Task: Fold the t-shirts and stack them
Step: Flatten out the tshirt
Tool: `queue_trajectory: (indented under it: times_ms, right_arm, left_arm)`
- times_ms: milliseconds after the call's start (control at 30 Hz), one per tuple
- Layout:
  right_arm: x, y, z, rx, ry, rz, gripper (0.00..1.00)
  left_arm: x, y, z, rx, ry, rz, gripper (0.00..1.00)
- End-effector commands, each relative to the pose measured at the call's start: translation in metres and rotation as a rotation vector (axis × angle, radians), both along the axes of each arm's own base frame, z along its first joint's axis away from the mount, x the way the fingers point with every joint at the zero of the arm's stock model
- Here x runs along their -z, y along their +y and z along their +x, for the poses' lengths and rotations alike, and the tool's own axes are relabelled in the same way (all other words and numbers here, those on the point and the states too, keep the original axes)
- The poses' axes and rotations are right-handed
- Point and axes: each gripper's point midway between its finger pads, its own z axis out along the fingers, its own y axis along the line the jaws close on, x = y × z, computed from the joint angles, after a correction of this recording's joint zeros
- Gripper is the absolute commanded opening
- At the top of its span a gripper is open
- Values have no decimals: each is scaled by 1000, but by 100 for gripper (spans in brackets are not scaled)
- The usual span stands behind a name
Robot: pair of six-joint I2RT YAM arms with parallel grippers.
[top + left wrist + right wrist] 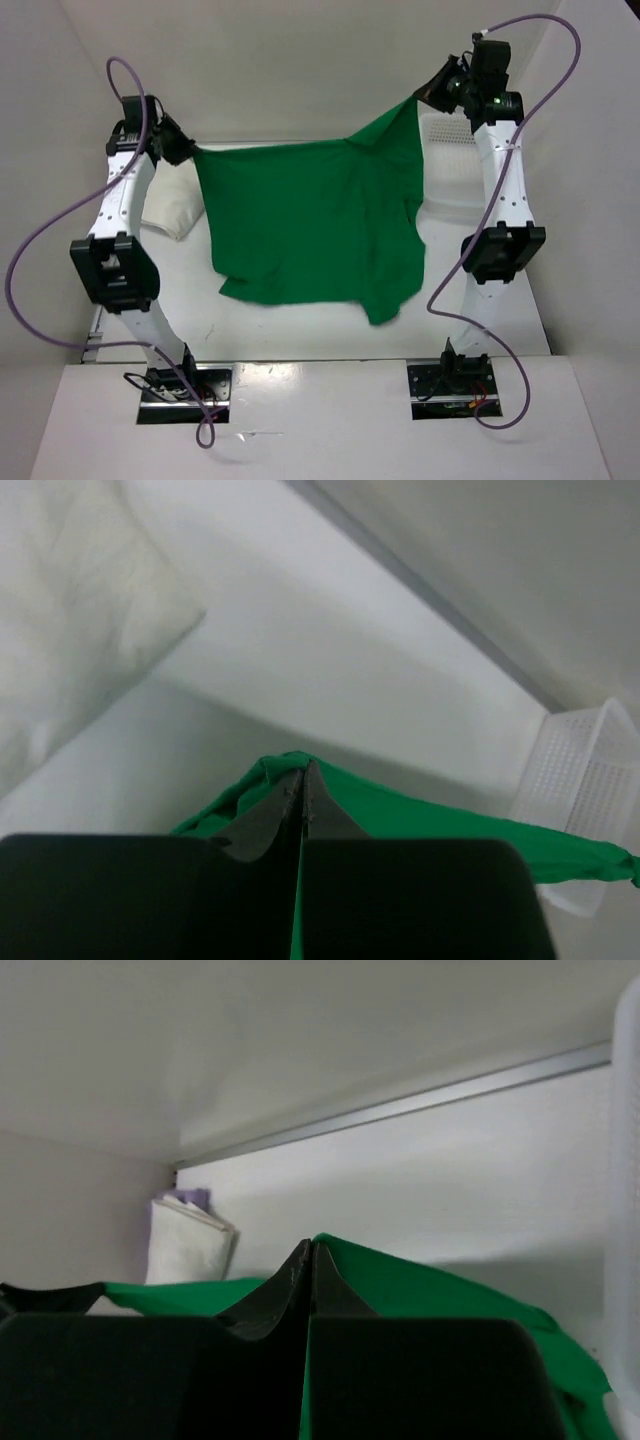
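The bright green t-shirt (310,225) hangs spread in the air between both arms above the table. My left gripper (186,150) is shut on its left top corner; the cloth (420,810) bunches round the closed tips. My right gripper (428,95) is shut on its right top corner, held higher, and the cloth also shows in the right wrist view (440,1290). The folded off-white t-shirt (175,210) lies at the far left under the left arm (70,610). In the right wrist view it (190,1245) sits in front of the lavender t-shirt (190,1198), of which only an edge shows.
A white plastic mesh basket (455,165) stands at the back right behind the right arm, and it also shows in the left wrist view (580,790). White walls enclose the table on the left, back and right. The green shirt's lower hem hangs near the table's middle.
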Motion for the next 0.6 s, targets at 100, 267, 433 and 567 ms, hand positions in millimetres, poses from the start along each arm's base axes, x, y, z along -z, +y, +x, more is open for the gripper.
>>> queue_trajectory:
  times_ms: [100,267,433,567]
  right_arm:
    - [-187,12,-39,-29,-496,116,0]
    - [-232,-1,-68,-33,-609,160,0]
    - [-165,-4,-52,-21,-413,109,0]
    - [-97,-8,-60,-13,-303,43,0]
  left_arm:
    - [-158,9,41,-25,-401,2,0]
    - [-221,25,34,-46,-524,24,0]
    - [-207,31,32,-46,-482,49,0]
    - [-161,35,26,-70,-411,58,0]
